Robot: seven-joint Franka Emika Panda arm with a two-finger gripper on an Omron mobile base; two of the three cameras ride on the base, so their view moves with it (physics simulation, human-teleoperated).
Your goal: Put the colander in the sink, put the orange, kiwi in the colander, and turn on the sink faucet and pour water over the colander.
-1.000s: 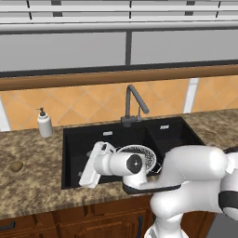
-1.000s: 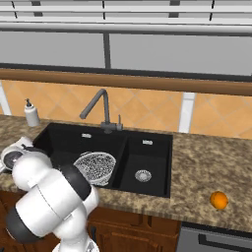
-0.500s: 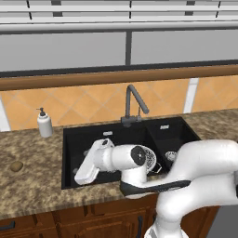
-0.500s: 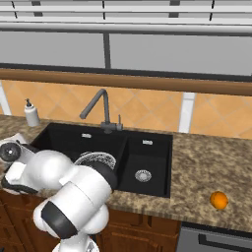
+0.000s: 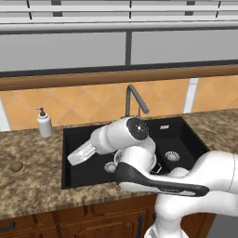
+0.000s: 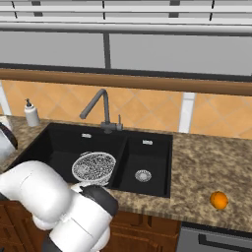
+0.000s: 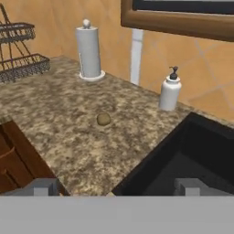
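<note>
The speckled mesh colander [image 6: 93, 166] sits in the large left basin of the black sink [image 6: 59, 142]; my arm hides most of it in the left base view. On the right counter lies the orange [image 6: 219, 200]. The kiwi [image 5: 17, 166] rests on the left counter, and in the hand view the kiwi [image 7: 103, 119] lies ahead of the hand. My gripper [image 5: 74, 158] hangs open and empty over the sink's left edge, pointing left; the gripper [image 7: 116, 187] stands well short of the kiwi. The dark faucet [image 6: 98, 106] stands behind the basins.
A white soap dispenser [image 7: 170, 93] stands by the wall left of the sink [image 7: 201, 151]. Farther along the counter are a paper towel holder [image 7: 89, 50] and a wire rack [image 7: 20, 59]. The counter's front edge drops to wooden cabinets [image 7: 13, 155].
The arm has swung left and its elbow has sunk, carrying the open hand from over the left basin toward the left counter. Colander, orange and kiwi have not moved.
</note>
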